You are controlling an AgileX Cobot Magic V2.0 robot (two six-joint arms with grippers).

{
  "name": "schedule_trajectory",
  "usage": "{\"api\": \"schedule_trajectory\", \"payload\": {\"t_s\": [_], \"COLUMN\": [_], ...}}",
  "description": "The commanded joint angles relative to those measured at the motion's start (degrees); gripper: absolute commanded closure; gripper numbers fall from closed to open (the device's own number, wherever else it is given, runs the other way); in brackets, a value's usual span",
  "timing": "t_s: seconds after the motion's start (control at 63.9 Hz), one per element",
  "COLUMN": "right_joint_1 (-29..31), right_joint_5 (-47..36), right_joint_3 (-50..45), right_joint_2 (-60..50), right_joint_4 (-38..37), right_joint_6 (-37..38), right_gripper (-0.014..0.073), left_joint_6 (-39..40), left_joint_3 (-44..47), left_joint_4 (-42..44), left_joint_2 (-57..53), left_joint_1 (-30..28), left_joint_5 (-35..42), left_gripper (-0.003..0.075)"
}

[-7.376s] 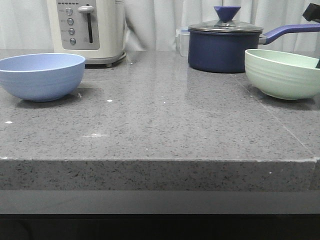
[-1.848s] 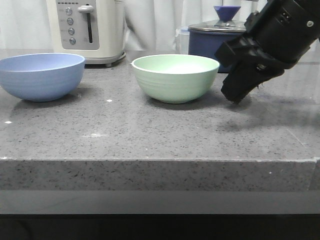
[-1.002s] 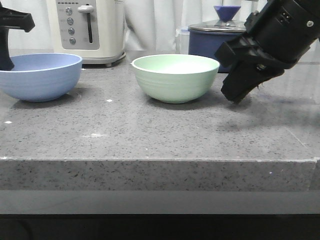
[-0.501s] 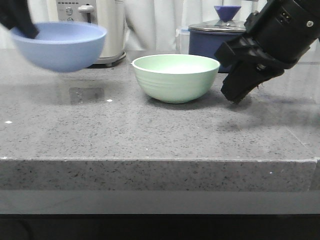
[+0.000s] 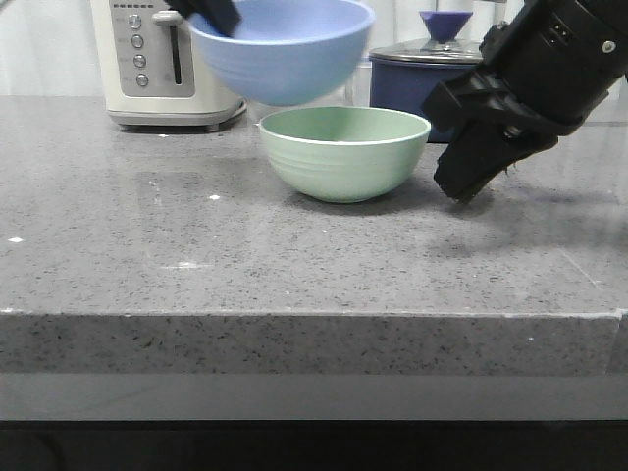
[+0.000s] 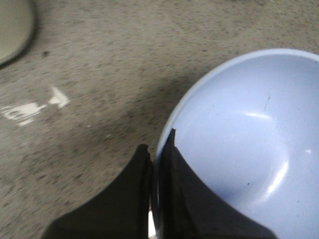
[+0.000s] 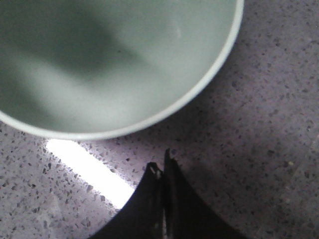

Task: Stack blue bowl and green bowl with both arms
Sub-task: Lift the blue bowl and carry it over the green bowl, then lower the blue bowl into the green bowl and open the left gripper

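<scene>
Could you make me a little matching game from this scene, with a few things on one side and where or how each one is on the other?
Things:
1. blue bowl
2. green bowl
3. left gripper
4. right gripper

States:
A. shut, empty, beside the green bowl
B. resting on the counter
C. held in the air
D. pinching a bowl's rim

Pairs: 1-C, 2-B, 3-D, 4-A

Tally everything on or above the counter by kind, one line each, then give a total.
Bowls: 2, the blue bowl held in the air and the green bowl on the counter
Saucepans: 1, the navy lidded saucepan
Toasters: 1, the white toaster
Grippers: 2, the left gripper and the right gripper
Total: 6
</scene>
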State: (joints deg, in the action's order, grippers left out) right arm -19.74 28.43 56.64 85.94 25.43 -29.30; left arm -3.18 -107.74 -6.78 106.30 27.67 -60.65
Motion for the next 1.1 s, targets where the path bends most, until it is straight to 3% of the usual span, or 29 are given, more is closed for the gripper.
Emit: {"api": "schedule_trajectory", "payload": {"t_s": [0.0,0.219,0.532,0.611,0.705,0.861,1.081], "right_joint_1": [0.1,0.1,0.1,0.1,0.1,0.1,0.1], "right_joint_5": [-2.0,-2.0,-2.0,-2.0,-2.0,-2.0,-2.0], "right_joint_3": [1.9,1.9,1.9,1.9,1.9,1.9,1.9], "right_joint_2": [-2.0,-2.0,-2.0,-2.0,-2.0,-2.0,-2.0], "right_joint_4": [1.1,1.1,1.1,1.1,1.1,1.1,1.1], "right_joint_6": [-0.5,-0.5,-0.5,-0.5,-0.5,-0.5,-0.5], "right_gripper": [0.0657,0.0657,0.0657,0.0657,0.0657,0.0657,0.0657], "left_joint_6": [0.2,0.3,0.3,0.3,0.3,0.3,0.3], "left_joint_3": [-3.8,-5.5,-5.5,-5.5,-5.5,-5.5,-7.5], "left_joint_4": [-0.9,-0.6,-0.6,-0.6,-0.6,-0.6,1.6], "left_joint_2": [-1.1,1.9,3.0,3.0,3.0,3.0,0.6], "left_joint_1": [2.0,5.2,5.3,5.3,5.3,5.3,4.9], "left_joint_5": [2.0,2.3,2.3,2.4,2.5,2.9,2.0], "left_gripper": [0.074,0.074,0.0732,0.0671,0.0532,0.0374,0.0367]}}
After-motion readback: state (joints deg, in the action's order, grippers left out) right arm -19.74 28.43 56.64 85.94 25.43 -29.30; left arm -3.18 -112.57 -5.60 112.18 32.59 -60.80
